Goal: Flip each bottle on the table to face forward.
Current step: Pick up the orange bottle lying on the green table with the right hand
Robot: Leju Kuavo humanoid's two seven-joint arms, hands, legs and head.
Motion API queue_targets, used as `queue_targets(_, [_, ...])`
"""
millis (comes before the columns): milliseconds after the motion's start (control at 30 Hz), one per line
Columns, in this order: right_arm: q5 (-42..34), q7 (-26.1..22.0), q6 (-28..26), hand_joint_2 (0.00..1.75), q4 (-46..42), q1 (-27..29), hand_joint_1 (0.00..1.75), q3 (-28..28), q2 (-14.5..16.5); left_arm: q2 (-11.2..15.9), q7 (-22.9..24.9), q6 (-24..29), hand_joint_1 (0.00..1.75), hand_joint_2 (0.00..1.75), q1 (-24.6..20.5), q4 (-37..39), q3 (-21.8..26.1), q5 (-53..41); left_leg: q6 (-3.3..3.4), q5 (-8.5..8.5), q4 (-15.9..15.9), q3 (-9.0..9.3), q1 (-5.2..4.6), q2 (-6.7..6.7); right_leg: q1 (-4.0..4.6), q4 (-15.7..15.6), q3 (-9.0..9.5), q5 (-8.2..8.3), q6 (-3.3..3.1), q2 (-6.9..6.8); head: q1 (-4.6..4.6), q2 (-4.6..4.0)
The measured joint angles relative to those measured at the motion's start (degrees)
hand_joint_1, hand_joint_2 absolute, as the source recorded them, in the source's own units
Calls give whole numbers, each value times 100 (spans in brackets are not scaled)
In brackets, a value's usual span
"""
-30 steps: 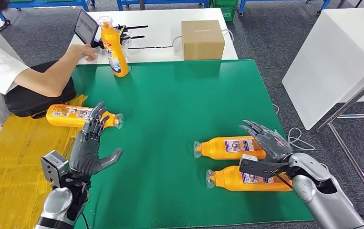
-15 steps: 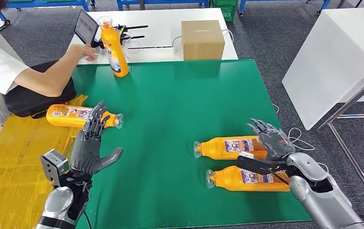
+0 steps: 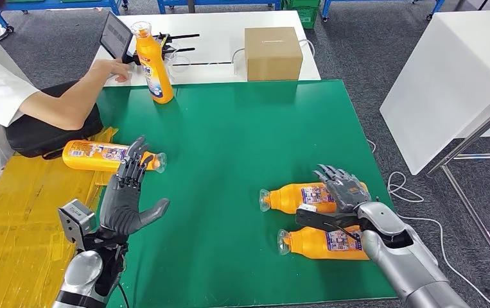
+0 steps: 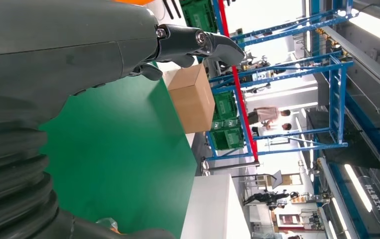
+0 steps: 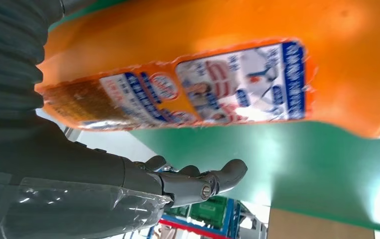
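Bare green mat [image 3: 229, 147] spreads wide from centre toward twelve o'clock — open passage. At four o'clock two lying bottles [image 3: 300, 197] [image 3: 322, 242] crowd together; a person's arm [image 3: 69, 102] blocks ten o'clock.

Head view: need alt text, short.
The robot's right hand reaches over the farther of two orange bottles lying side by side on a green table, fingers spread. Its left hand is raised open near a third lying bottle; a fourth stands by a seated person.

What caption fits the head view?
Right robot hand reaches over two lying orange bottles on the green table.
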Motion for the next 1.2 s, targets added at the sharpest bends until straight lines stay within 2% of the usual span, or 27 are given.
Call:
queue_targets(167, [44,-20,137,175,390,-207,0,155,127,-10,0,-18,0,175,-9,8,-8,26,0,0,0,0,0,0,-1,0,0,0,0,0,1,0])
queue_targets(233, [57,-28,198,175,557,-319,9,227,173,-11,0,-32,0,175,-28,30,-22,44,0,0,0,1,0,1,-1,-1,1,0,0,1,1,0])
queue_targets(267, [67,-28,229,175,643,-383,19,268,192,-11,0,-37,0,175,-39,44,-33,54,0,0,0,2,0,2,-1,-1,1,0,0,1,1,0])
queue_targets(300, [78,-28,257,175,730,-445,47,312,209,-11,0,-40,0,175,-49,58,-42,63,0,0,0,4,-1,2,-1,-1,2,0,0,1,1,0])
queue_targets(400, [131,-24,312,175,972,-601,145,440,241,-13,0,-48,0,175,-65,100,-55,90,0,0,0,11,-1,3,0,-1,4,1,0,2,1,0])
queue_targets(467, [197,-2,326,175,1125,-701,167,538,253,-16,1,-48,0,175,-83,143,-57,113,0,0,0,13,-1,3,0,-1,5,1,-1,2,2,0])
queue_targets(533, [250,20,327,175,1255,-791,173,625,263,-22,2,-46,0,175,-108,196,-57,124,0,1,0,15,-1,3,1,-1,7,1,-1,2,2,0])
queue_targets(767, [272,33,286,175,1433,-925,175,726,276,-32,2,-45,0,175,-156,320,-57,134,1,2,1,16,-1,2,0,0,9,1,-1,1,1,0])
queue_targets(900, [239,71,86,175,1463,-936,175,733,291,-43,4,-45,0,175,-171,364,-57,164,1,1,1,15,-1,2,0,-1,8,1,0,1,2,0])
queue_targets(1033, [240,120,-561,175,1366,-779,175,627,355,-54,39,-65,0,175,-174,372,-63,181,1,1,1,12,-1,1,-1,0,7,1,0,0,1,0])
queue_targets(1200, [316,132,-1601,175,794,-370,175,164,552,-48,281,-305,0,175,-200,372,-128,219,1,1,0,7,0,0,3,0,1,0,-1,0,1,0])
